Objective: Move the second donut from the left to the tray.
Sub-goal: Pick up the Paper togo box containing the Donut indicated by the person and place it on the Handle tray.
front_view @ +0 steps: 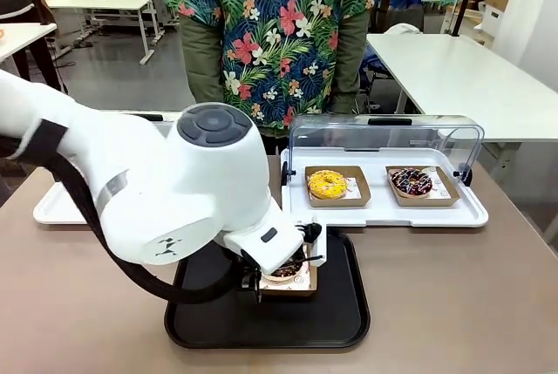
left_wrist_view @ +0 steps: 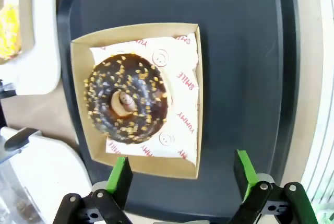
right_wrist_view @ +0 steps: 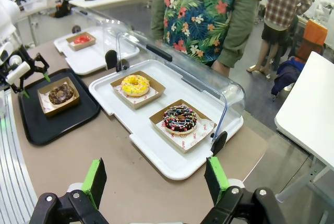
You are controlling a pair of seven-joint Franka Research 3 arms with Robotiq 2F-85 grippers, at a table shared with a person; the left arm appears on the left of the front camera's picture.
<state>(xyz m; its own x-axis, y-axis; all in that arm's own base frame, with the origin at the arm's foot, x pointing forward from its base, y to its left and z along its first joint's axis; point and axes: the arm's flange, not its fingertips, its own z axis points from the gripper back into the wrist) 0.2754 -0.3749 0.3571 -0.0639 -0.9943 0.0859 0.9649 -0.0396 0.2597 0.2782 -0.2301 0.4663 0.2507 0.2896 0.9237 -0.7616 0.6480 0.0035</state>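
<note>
The chocolate donut sits in its holder on the black tray; my left end effector stands wide open above it, holding nothing; placing looks done; only pulling away remains.

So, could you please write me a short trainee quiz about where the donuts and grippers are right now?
1. True or false: the chocolate donut in its cardboard holder lies on the black tray.
2. The left gripper fingers are: A open, B shut on the holder.
3. How many donuts sit in the white display tray nearest the right gripper?

Key: 1 true. 2 A. 3 two, yellow and streaked.
</note>
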